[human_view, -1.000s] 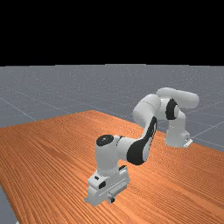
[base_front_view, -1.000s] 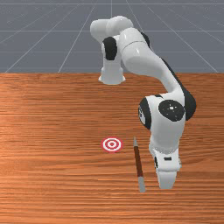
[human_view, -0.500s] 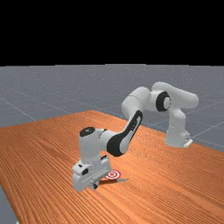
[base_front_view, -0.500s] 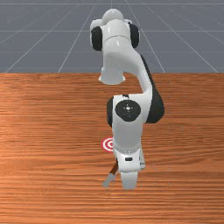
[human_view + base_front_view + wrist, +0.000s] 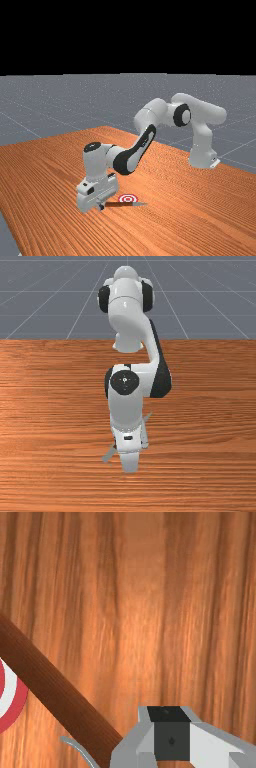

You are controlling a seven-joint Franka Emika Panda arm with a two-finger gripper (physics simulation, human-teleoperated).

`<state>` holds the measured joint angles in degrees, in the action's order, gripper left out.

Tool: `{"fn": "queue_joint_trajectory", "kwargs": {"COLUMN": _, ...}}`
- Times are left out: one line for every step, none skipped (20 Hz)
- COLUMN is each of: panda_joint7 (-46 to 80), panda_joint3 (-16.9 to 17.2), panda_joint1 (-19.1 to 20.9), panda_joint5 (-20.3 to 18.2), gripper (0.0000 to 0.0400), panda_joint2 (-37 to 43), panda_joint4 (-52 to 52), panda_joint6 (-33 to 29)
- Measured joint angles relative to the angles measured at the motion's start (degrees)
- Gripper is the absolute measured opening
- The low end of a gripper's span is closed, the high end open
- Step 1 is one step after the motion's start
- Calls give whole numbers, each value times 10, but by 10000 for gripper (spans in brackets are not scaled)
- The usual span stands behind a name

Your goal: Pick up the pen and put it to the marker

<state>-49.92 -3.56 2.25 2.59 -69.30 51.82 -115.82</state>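
Keeping low by the pen (image 5: 55,693), grip uncertain
The gripper (image 5: 101,205) is at the shaft; I cannot tell its opening or whether it holds anything. Slanting low beside the marker (image 5: 128,198), the pen looks light, stiff and smooth: mid-shaft should balance best, while an end hold could let it swivel.

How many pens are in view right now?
1. The brown pen lies beside the marker in the far view; its ends show on both sides of the arm in the front view. The arm may hide others.
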Motion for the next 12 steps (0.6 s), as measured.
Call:
{"fn": "queue_joint_trajectory", "kwargs": {"panda_joint7": -12, "panda_joint3": 0, "panda_joint1": 4, "panda_joint5": 2, "gripper": 0, "panda_joint2": 0, "panda_joint4": -1, "panda_joint6": 1}}
{"fn": "queue_joint_trajectory", "kwargs": {"panda_joint7": -13, "panda_joint3": 0, "panda_joint1": 8, "panda_joint5": 1, "gripper": 0, "panda_joint2": -1, "panda_joint4": -2, "panda_joint6": 1}}
{"fn": "queue_joint_trajectory", "kwargs": {"panda_joint7": -23, "panda_joint3": 0, "panda_joint1": 11, "panda_joint5": 2, "gripper": 0, "panda_joint2": -1, "panda_joint4": -3, "panda_joint6": 2}}
{"fn": "queue_joint_trajectory", "kwargs": {"panda_joint7": -42, "panda_joint3": -1, "panda_joint1": 16, "panda_joint5": 6, "gripper": 0, "panda_joint2": -2, "panda_joint4": -5, "panda_joint6": 3}}
{"fn": "queue_joint_trajectory", "kwargs": {"panda_joint7": -55, "panda_joint3": -2, "panda_joint1": 20, "panda_joint5": 8, "gripper": 0, "panda_joint2": -3, "panda_joint4": -7, "panda_joint6": 4}}
{"fn": "queue_joint_trajectory", "kwargs": {"panda_joint7": -50, "panda_joint3": 0, "panda_joint1": 21, "panda_joint5": 7, "gripper": 0, "panda_joint2": -7, "panda_joint4": -10, "panda_joint6": 3}}
{"fn": "queue_joint_trajectory", "kwargs": {"panda_joint7": -44, "panda_joint3": 0, "panda_joint1": 23, "panda_joint5": 6, "gripper": 0, "panda_joint2": 5, "panda_joint4": 14, "panda_joint6": -9}}
{"fn": "queue_joint_trajectory", "kwargs": {"panda_joint7": -29, "panda_joint3": 2, "panda_joint1": 20, "panda_joint5": 3, "gripper": 0, "panda_joint2": 6, "panda_joint4": 16, "panda_joint6": -9}}
{"fn": "queue_joint_trajectory", "kwargs": {"panda_joint7": -16, "panda_joint3": -8, "panda_joint1": 23, "panda_joint5": -13, "gripper": 0, "panda_joint2": 6, "panda_joint4": 17, "panda_joint6": -9}}
{"fn": "queue_joint_trajectory", "kwargs": {"panda_joint7": -8, "panda_joint3": -8, "panda_joint1": 16, "panda_joint5": -12, "gripper": 0, "panda_joint2": 7, "panda_joint4": 19, "panda_joint6": -11}}
{"fn": "queue_joint_trajectory", "kwargs": {"panda_joint7": 24, "panda_joint3": 3, "panda_joint1": 3, "panda_joint5": -6, "gripper": 0, "panda_joint2": 9, "panda_joint4": 21, "panda_joint6": -13}}
{"fn": "queue_joint_trajectory", "kwargs": {"panda_joint7": 26, "panda_joint3": 2, "panda_joint1": -2, "panda_joint5": -5, "gripper": 0, "panda_joint2": 9, "panda_joint4": 21, "panda_joint6": -13}}
